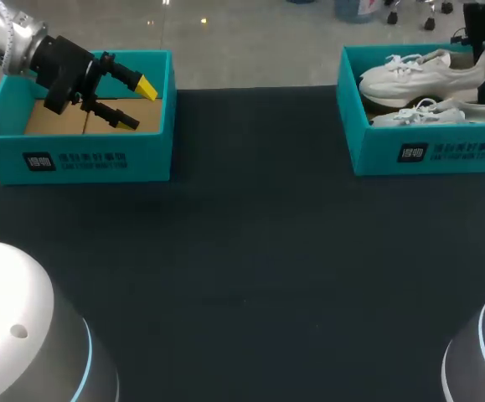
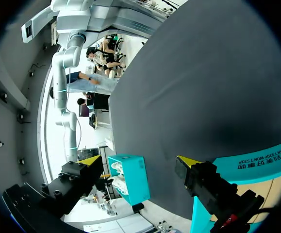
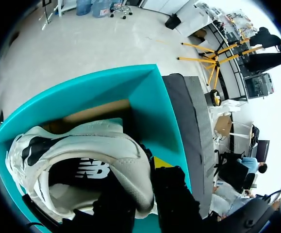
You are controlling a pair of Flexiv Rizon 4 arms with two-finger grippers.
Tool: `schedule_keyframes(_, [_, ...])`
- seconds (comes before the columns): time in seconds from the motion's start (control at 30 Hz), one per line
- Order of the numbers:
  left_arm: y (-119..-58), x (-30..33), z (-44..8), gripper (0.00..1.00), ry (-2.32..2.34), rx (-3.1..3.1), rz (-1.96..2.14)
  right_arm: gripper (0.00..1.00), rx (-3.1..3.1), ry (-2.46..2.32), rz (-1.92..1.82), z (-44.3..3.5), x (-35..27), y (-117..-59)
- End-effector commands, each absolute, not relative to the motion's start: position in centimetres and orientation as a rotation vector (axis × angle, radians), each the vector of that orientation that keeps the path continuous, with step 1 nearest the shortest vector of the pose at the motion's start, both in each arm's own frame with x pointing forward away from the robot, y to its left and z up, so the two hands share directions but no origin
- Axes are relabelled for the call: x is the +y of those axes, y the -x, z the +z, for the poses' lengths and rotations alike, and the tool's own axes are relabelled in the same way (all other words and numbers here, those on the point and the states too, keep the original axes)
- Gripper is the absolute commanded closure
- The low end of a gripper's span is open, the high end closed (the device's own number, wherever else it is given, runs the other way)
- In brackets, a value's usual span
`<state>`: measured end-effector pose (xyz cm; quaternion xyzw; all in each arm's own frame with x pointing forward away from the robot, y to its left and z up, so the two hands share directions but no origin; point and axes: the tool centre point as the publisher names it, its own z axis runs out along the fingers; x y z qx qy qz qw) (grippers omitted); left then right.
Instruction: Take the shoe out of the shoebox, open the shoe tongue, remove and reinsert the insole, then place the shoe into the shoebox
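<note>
- The left gripper [image 1: 140, 105] hangs in the upper left of the head view, above the open left box [image 1: 74, 159], a teal box with a bare brown cardboard floor.
- Its jaws are spread wide and hold nothing. In the left wrist view both yellow fingertips [image 2: 89, 159] show, with only the dark table [image 1: 250, 251] and the distant shoebox [image 2: 130, 177] in the gap between them.
- In the head view both yellow tips of this gripper show; the lower one shows less yellow from that side.
- The table cloth fills the middle of the head view, between the two boxes, which stand well apart.
- The shoebox [image 1: 426, 155] stands in the upper right of the head view. Its right end is cut off by the frame edge.
- The shoe [image 1: 422, 75] sits upright in the rear part of the shoebox, toe to the left. A second shoe [image 1: 443, 113] lies just beside it, nearer the front wall.
- The right gripper [image 3: 145, 189] comes down at the shoe's heel end. Its jaws pinch the heel wall: one finger is inside the opening, the other outside, against the shoebox wall.
- The inner finger is hard to tell from the dark lining, and only one yellow tip shows, beside the heel.
</note>
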<state>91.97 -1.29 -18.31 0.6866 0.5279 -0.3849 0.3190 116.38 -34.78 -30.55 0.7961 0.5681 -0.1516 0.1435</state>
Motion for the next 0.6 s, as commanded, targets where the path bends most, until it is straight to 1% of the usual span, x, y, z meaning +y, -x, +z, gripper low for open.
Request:
schedule_keyframes(0.03, [-92.0, -1.3, -18.3, 0.00, -1.808, 1.389, -1.011, 1.00, 1.623, -2.308, -0.445, -32.1, -34.9, -116.8])
schedule_keyframes(0.57, [-92.0, -1.3, -18.3, 0.00, -1.808, 1.389, -1.011, 1.00, 1.564, -2.318, -0.509, -34.5, -35.1, -116.4])
schedule_keyframes(0.6, [-92.0, -1.3, -18.3, 0.00, -1.808, 1.389, -1.011, 0.86, 1.562, -2.320, -0.511, -34.5, -35.0, -116.4])
